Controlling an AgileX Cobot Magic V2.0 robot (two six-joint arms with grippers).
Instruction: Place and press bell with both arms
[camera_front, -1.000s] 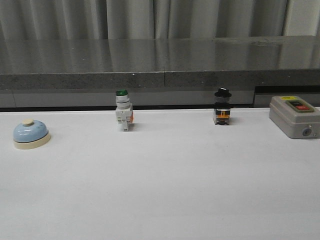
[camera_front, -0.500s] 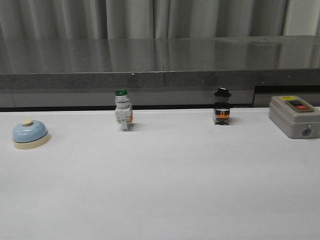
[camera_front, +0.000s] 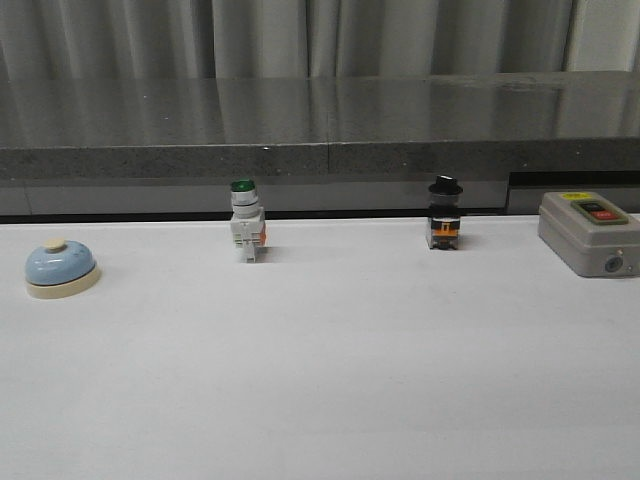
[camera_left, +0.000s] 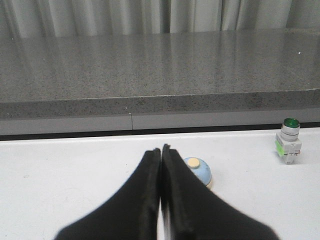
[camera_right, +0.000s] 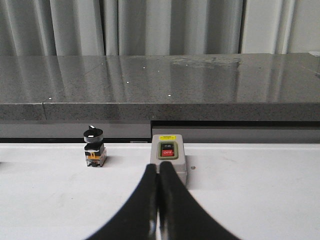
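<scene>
One bell (camera_front: 61, 269), three switches, two closed empty grippers

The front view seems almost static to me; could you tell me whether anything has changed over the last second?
Nothing has visibly moved. The bell sits at the table's left edge, with the green-capped switch, black-knobbed switch and grey box along the back as before. Neither arm has entered the front view, and nothing was taken hold of or let go.
</scene>
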